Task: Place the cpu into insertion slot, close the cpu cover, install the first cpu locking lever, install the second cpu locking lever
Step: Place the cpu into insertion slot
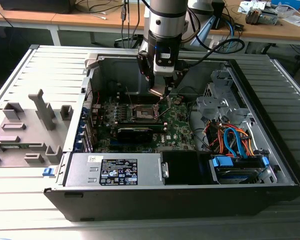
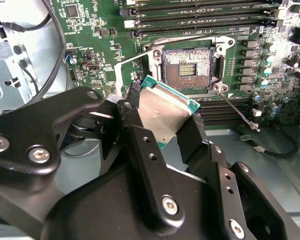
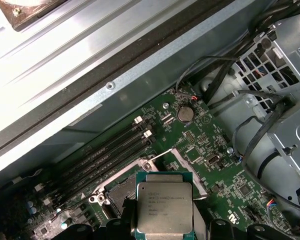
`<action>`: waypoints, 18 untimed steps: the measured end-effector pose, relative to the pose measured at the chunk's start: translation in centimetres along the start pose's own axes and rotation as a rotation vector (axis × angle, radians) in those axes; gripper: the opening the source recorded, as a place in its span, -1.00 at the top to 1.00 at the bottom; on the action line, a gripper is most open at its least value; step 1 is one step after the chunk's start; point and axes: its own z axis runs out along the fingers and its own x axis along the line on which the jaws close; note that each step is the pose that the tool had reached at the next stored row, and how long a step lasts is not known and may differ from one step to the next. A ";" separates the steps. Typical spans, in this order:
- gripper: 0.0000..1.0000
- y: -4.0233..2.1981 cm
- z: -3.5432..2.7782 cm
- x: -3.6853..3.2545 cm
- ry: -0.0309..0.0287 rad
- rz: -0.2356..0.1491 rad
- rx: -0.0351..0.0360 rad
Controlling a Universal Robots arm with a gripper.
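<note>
Second wrist view: gripper (image 2: 163, 114) pinches silvery, green-edged cpu (image 2: 165, 106).

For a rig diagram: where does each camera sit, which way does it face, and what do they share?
Exterior view: off the arm, above, looking down into the computer case; arm and gripper show.
Second wrist view: behind the jaws, facing the insertion slot.
First wrist view: faces the motherboard past the cpu and jaw tips.
All share the cpu.

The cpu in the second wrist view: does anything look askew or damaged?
Nothing stands out. The cpu is held by its edges between the fingers, near the open, empty insertion slot, not yet in it. No damage shows.
</note>
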 end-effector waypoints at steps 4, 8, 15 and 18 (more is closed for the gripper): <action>-0.08 0.00 0.00 0.00 -0.0001 0.002 -0.0001; -0.08 0.00 0.00 0.00 -0.0001 0.004 0.0000; -0.08 0.00 0.01 0.00 -0.0003 0.007 -0.0001; -0.08 0.00 0.01 0.00 -0.0004 0.009 0.0000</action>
